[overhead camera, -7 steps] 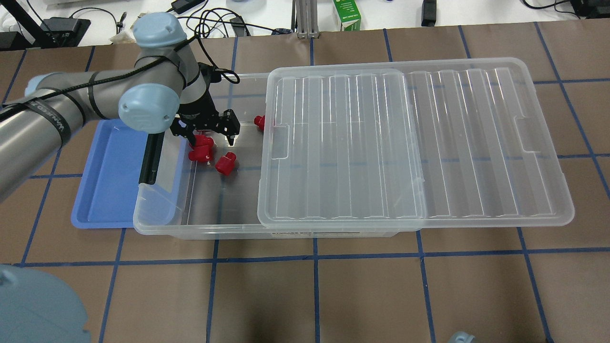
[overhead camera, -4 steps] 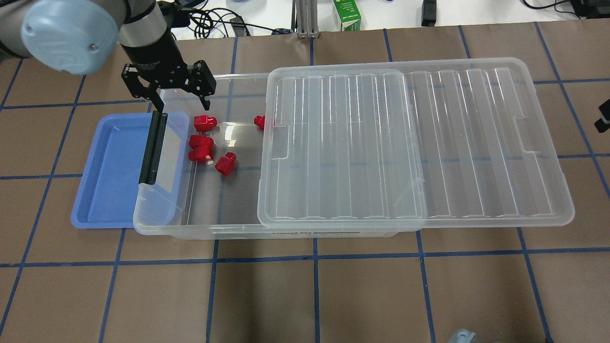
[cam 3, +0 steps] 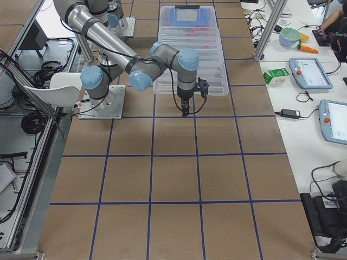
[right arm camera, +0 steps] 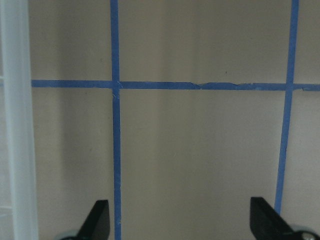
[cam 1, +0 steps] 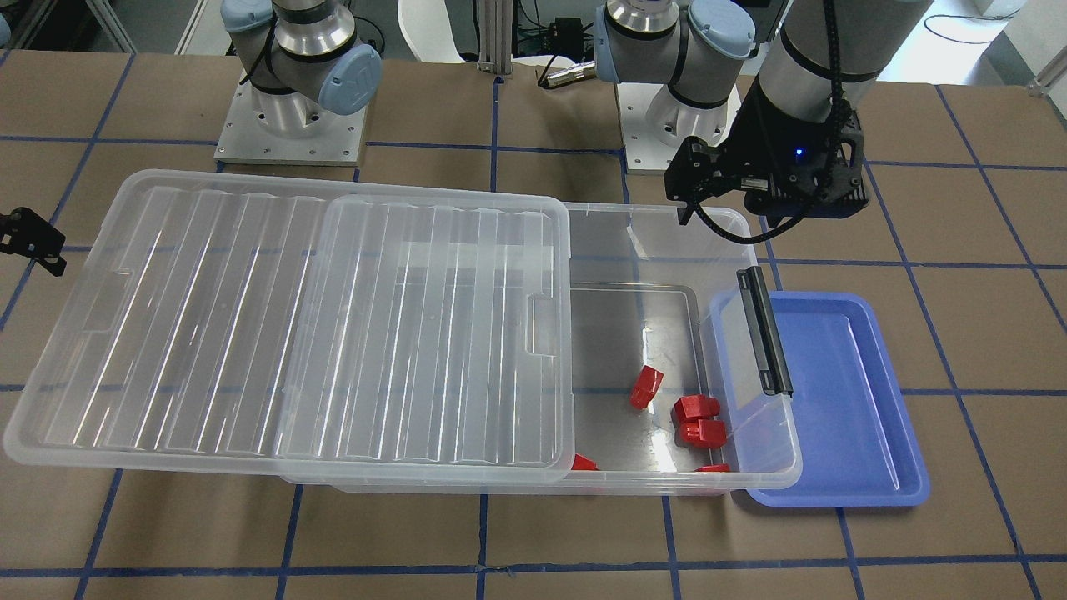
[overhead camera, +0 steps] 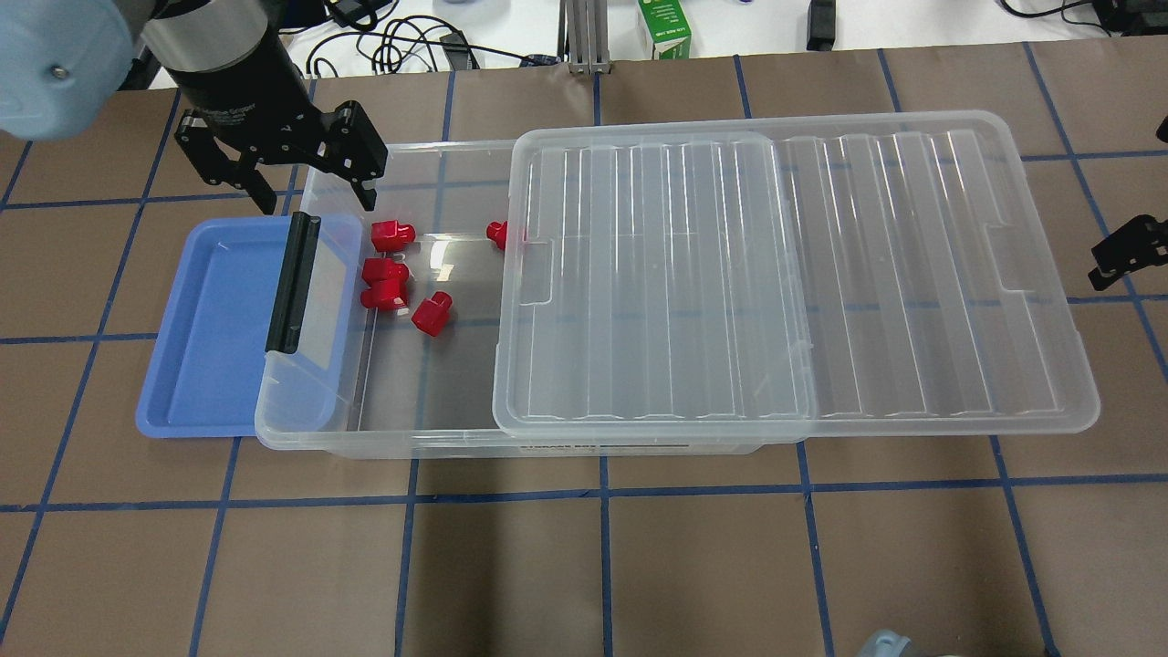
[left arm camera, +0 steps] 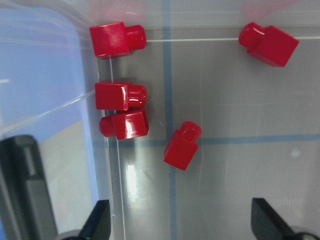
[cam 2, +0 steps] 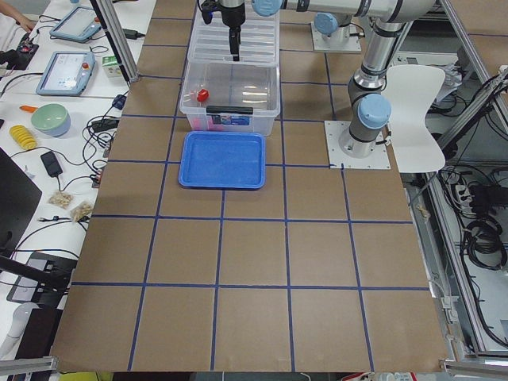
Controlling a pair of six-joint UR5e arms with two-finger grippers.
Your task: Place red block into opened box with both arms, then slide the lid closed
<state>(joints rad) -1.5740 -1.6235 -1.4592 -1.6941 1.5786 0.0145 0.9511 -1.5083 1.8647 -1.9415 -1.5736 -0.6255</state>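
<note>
Several red blocks lie in the uncovered left end of the clear box [overhead camera: 383, 443]: one [overhead camera: 392, 235] by the far wall, two [overhead camera: 384, 271] touching, one [overhead camera: 432, 313] loose, one [overhead camera: 497, 234] at the lid's edge. The ribbed clear lid [overhead camera: 794, 274] covers the box's right part and overhangs past it. My left gripper [overhead camera: 317, 196] hangs open and empty above the box's far-left corner; its wrist view looks down on the red blocks [left arm camera: 182, 146]. My right gripper [right arm camera: 181, 220] is open over bare table beyond the lid's right edge.
A blue tray [overhead camera: 205, 328] lies empty at the left, partly under the box's end with the black bar [overhead camera: 292, 283]. A green carton [overhead camera: 663, 27] and cables sit at the table's far edge.
My left gripper has risen out of the box and moved to the far left, leaving one more red block in view by the far wall. My right gripper has come into view at the right edge.
</note>
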